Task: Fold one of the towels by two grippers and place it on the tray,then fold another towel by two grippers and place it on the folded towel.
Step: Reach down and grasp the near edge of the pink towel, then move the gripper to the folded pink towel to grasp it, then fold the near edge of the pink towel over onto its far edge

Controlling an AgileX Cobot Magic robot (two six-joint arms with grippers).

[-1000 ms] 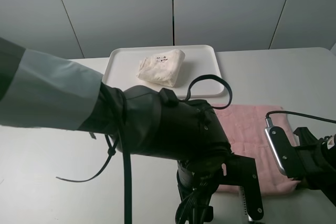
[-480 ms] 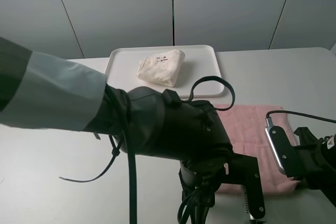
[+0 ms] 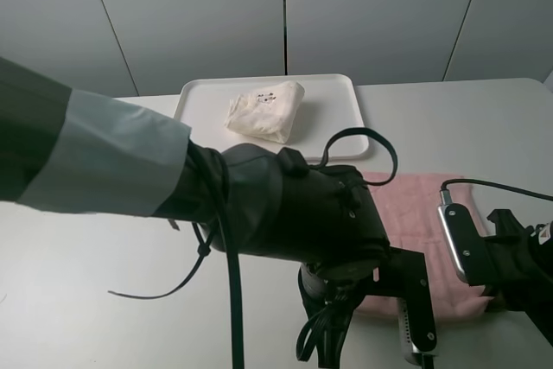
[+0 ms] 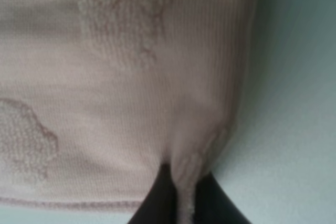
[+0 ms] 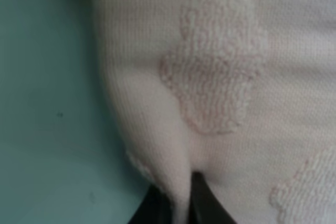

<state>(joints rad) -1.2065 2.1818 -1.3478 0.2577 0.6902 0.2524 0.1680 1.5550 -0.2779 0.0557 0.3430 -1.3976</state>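
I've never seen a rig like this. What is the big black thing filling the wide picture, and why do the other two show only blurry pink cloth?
The black bulk is the robot's left arm, seen close up by a camera mounted high above the table. Its right arm shows at the right edge. The other two pictures come from small cameras on each wrist, looking past the claws. On the table are a white tray holding a folded cream towel, and nearer, a pink towel. The left gripper and right gripper are both shut, each pinching an edge of the pink towel.
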